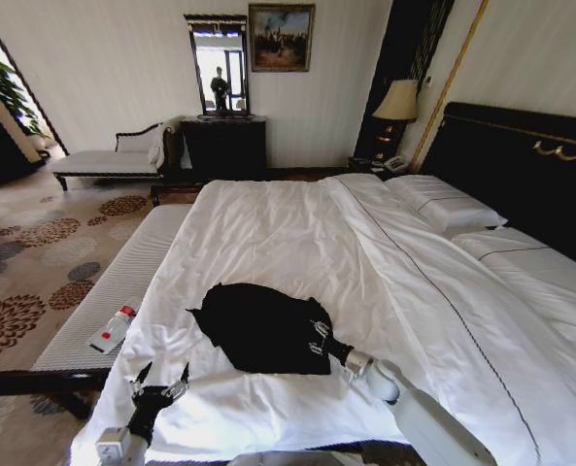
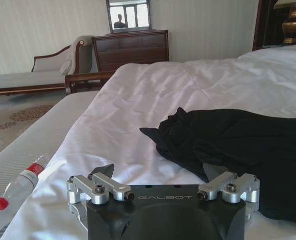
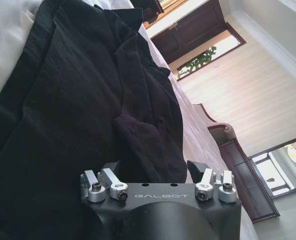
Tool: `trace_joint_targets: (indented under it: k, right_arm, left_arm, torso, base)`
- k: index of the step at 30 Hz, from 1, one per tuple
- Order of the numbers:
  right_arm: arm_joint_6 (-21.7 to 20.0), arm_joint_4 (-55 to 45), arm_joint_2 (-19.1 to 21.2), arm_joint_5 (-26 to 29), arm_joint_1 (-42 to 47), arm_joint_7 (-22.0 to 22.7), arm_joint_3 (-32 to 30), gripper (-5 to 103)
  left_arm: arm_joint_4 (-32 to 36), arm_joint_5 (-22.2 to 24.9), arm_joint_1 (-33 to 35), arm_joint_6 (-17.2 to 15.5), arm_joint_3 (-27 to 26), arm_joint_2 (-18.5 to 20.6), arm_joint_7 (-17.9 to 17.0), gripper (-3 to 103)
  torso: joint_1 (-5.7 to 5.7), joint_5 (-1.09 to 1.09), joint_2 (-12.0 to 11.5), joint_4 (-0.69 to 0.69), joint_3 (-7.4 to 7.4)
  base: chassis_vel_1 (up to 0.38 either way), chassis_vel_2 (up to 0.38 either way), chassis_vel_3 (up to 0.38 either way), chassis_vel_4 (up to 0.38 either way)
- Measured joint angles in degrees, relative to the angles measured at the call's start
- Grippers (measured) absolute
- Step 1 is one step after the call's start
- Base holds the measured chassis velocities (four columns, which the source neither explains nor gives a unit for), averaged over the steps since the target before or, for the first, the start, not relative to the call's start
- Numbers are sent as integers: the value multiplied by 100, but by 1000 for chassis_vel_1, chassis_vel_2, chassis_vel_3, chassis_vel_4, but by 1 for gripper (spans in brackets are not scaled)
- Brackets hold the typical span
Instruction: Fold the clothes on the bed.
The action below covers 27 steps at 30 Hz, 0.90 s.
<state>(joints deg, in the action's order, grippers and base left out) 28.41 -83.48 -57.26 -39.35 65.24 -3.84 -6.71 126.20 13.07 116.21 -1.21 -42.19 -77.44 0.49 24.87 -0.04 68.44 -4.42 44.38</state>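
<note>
You can read "GALBOT" printed on the body of each tool in both wrist views; no lettering is legible on the clothes.

The black T-shirt [image 1: 263, 325] lies crumpled on the white bed [image 1: 297, 228], toward the side nearest you. Its long axis runs roughly across the bed, with a pointed corner of cloth reaching toward the bed's left edge.

Your right tool [image 1: 317, 338] sits at the shirt's right edge, over the black cloth, with its fingers spread; in the right wrist view [image 3: 155, 172] the cloth lies right under and between them, but you cannot tell whether they touch it.

Your left tool [image 1: 161, 377] hovers over bare sheet near the foot, left of the shirt and apart from it, fingers spread wide.

A plastic bottle [image 1: 113, 330] with a red cap lies on the grey bench [image 1: 103, 291] beside the bed.
</note>
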Motion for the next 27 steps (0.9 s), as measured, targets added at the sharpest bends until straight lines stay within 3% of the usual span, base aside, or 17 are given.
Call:
trace_joint_targets:
  k: [2, 5, 7, 9, 12, 18, 21, 22, 24, 27]
  right_arm:
    - [64, -3, -16, -18, -41, 48, -18, 85]
    - [78, -13, -17, 8, -86, 69, -14, 76]
    - [81, -12, -15, 9, -99, 71, -13, 76]
    - [105, -2, 1, 27, -133, 74, -10, 59]
    - [109, -11, 18, 64, -136, 74, -12, 54]
    - [112, -67, 48, 93, -104, 60, -30, 26]
    - [121, -5, 53, 93, -123, 63, -30, 21]
    - [123, 26, 56, 101, -135, 64, -30, 10]
    - [123, 44, 58, 113, -143, 64, -30, 10]
    - [128, 95, 62, 156, -161, 58, -30, 1]
  left_arm:
    - [7, 0, 1, 2, -7, 0, 0, 100]
    - [8, 1, 2, 17, -15, -7, 0, 100]
    - [8, 2, 2, 21, -16, -9, 0, 100]
    - [7, 2, 5, 32, -16, -16, -1, 100]
    - [10, 1, 6, 33, -16, -19, -1, 100]
    - [2, 19, -55, 35, -32, -32, -7, 100]
    - [-3, 29, -72, 24, -31, -24, -8, 100]
    - [-4, 39, -77, 18, -30, -17, -8, 100]
    - [-8, 43, -80, 14, -30, -8, -8, 100]
    - [-36, 51, -90, 2, -14, 53, -6, 100]
  torso:
    - [0, -1, 0, 1, 0]
    - [0, 0, -1, 1, 0]
    - [0, 0, -1, 1, 0]
    - [0, 0, 0, 1, 0]
    - [0, 0, -1, 1, 0]
    - [0, -1, 0, 0, 0]
    - [0, 0, -1, 0, 0]
    - [0, 0, 0, 0, 0]
    - [0, 0, 0, 1, 0]
    - [0, 0, -1, 1, 0]
  base:
    - [0, 0, 0, 0]
    - [0, 0, 0, 0]
    - [0, 0, 0, 0]
    - [0, 0, 0, 0]
    - [0, 0, 0, 0]
    - [0, 0, 0, 0]
    - [0, 0, 0, 0]
    - [0, 0, 0, 0]
    - [0, 0, 0, 0]
    - [0, 0, 0, 0]
